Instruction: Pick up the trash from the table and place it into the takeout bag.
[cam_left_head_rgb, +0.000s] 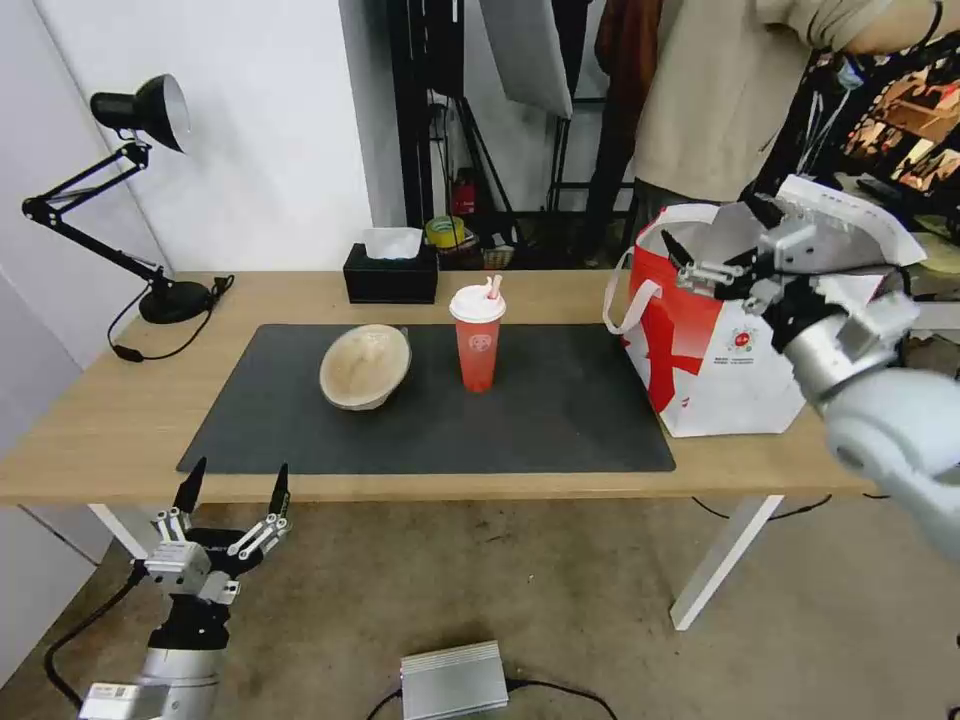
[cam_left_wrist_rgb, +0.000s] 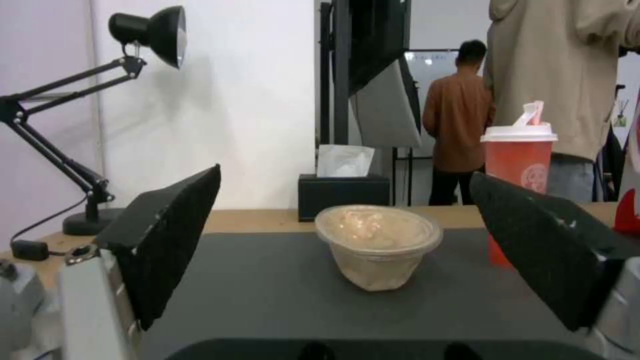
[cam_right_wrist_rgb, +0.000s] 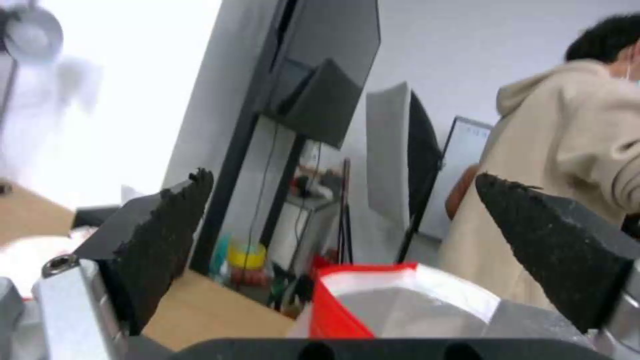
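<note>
Crumpled tan paper bowl (cam_left_head_rgb: 365, 366), ribbed-padded tool (cam_left_head_rgb: 236, 490)

On my bench (cam_left_head_rgb: 120, 420), a long light-wood top with a dark grey mat (cam_left_head_rgb: 560, 420), the tan paper bowl (cam_left_head_rgb: 365, 366) sits tilted on the mat's left-centre, its mouth tipped toward me and food residue inside. Just to its right the red drink cup (cam_left_head_rgb: 477, 340) stands upright, white lid and straw on. At the right end stands the takeout bag (cam_left_head_rgb: 715, 365), white with a red side panel, mouth open, foil lining showing.
</note>
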